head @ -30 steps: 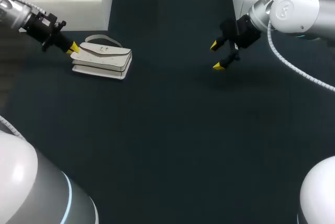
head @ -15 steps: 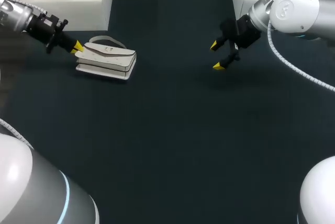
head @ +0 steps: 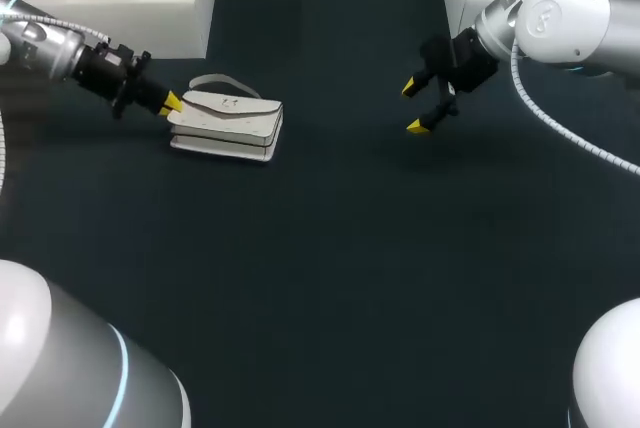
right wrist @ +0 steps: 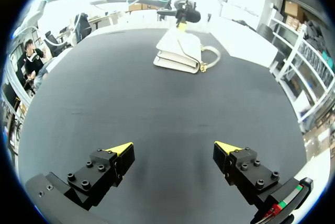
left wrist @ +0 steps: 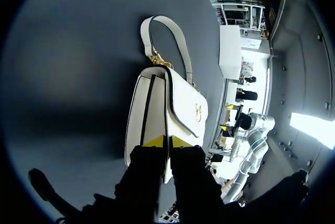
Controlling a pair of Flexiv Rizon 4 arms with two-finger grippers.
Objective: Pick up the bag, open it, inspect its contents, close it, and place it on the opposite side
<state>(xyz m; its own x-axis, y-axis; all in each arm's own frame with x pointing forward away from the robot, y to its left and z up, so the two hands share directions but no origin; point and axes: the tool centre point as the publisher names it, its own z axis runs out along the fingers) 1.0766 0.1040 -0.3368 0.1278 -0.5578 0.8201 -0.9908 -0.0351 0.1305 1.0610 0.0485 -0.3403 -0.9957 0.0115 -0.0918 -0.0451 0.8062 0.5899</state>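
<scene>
So in the head view the bag [head: 228,126] sits further toward the middle of the table [head: 350,268] than it did a second ago. It's sliding along flat, with the left gripper [head: 170,103] at its outer end moving right with it. The right gripper [head: 418,106] hasn't budged, well apart on the far side.

Left wrist view: the yellow tips are almost together on the bag's near end, pinching what looks like the thin edge by the flap seam, so I'd call that a grip. The handle [left wrist: 167,46] lies at the far end, flap closed.

Right wrist view: fingers spread wide over bare table, with the bag well ahead of them.

My read is that this is just repositioning toward centre — nothing lifted or opened yet.
</scene>
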